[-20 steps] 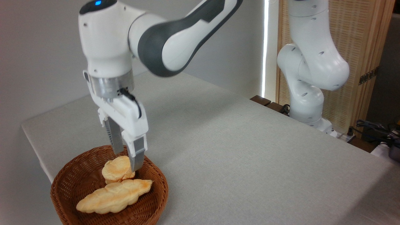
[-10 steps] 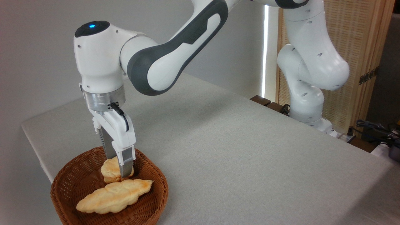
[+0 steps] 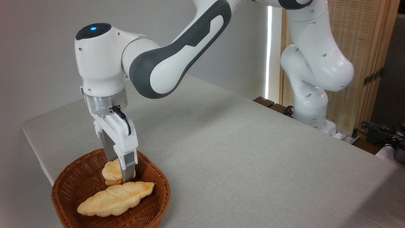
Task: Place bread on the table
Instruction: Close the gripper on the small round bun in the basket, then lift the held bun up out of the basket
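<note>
Nearest the camera, at about 7 o'clock in the view: round brown wicker basket (image 3: 110,190). Long twisted, leaf-shaped bread (image 3: 115,198) lies across its front half. Behind it, touching or nearly so, sits the small round bun (image 3: 110,173), pale cream with toasted patches, not yet out of the basket.

Gripper (image 3: 121,172) is down inside the basket with its fingers (image 3: 128,166) either side of the bun. Near finger covers the bun's right flank; far finger is mostly in view, only its tip hidden behind the bun. The fingers are still open around the bun; actual contact on the far side cannot be confirmed from this angle.

Change: a second ago the fingers stood higher, tips just reaching the bun's upper edge. Half a second ago they had dropped around it. Since then almost nothing has shifted; the wrist sits perhaps a shade lower and the bun is where it was. Judgement: grasp not yet made, lift still to come. The bun has yet to clear the rim and travel to the grey table (image 3: 240,152), open toward 3 o'clock.

Further back, at 1 to 2 o'clock: arm base (image 3: 311,104) at the table's far edge, wooden woven screen (image 3: 373,47) behind, cables (image 3: 379,129) at right.

Writing: no brand, label or text legible anywhere. Only a blue light (image 3: 92,28) atop the wrist housing.
</note>
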Robot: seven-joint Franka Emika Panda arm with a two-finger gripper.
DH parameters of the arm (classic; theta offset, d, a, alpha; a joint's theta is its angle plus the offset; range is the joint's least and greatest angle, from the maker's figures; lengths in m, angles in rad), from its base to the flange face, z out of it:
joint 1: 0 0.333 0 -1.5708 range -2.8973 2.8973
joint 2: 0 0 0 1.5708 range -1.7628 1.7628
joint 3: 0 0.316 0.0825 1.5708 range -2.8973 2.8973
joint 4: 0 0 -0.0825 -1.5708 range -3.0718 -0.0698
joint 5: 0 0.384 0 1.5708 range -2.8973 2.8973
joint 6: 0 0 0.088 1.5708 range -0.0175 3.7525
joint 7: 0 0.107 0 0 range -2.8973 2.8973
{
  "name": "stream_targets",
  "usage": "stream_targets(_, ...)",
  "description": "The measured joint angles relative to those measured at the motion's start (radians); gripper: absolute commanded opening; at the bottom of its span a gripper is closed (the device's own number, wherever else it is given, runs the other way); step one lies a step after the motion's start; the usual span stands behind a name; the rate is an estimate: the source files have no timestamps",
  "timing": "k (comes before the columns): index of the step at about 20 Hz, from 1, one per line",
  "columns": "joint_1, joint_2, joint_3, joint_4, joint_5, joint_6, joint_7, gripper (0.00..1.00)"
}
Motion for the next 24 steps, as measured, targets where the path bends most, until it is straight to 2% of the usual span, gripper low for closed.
stream_targets(15, 0.004, -0.014, 0.003, 0.018, 0.000, 0.000, 0.018, 0.59)
stream_targets(19, 0.005, -0.054, 0.010, 0.025, 0.000, -0.007, 0.018, 0.60)
stream_targets(24, 0.008, -0.134, 0.024, 0.025, -0.003, -0.104, 0.016, 0.62)
